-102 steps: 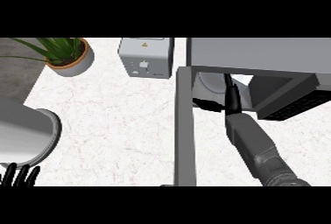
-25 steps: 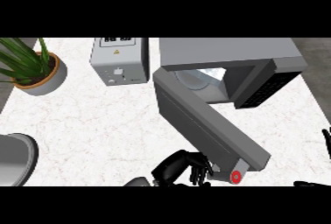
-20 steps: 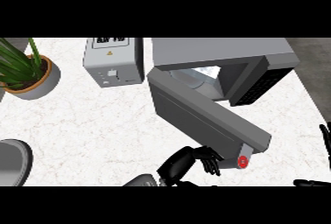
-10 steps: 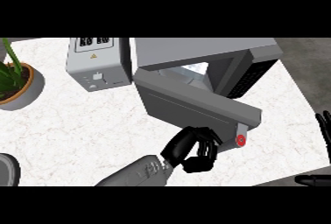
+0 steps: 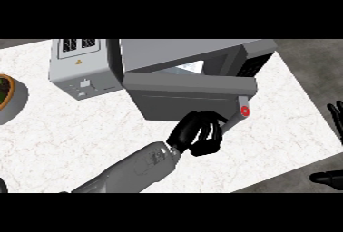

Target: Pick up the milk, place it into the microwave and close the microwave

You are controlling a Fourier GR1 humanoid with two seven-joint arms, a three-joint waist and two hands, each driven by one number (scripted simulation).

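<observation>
One view only, from the robot's head, looked steeply down and close on the white worktop (image 5: pixel 74 131). The microwave (image 5: pixel 194 56) filled the upper middle; a grey forearm (image 5: pixel 134 170) crossed the view's lower edge.

No text or number is legible. The toaster (image 5: pixel 79 74) at the counter's (image 5: pixel 80 131) far edge bears a small yellow triangular sign, its content unreadable.

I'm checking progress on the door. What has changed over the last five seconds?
The microwave's door has swung from wide open to partly shut, pushed by the left hand, which came up from the lower left edge with curled fingers. The right hand left the microwave and now rests open at the right edge. The toaster and potted plant stay put on the counter.
</observation>
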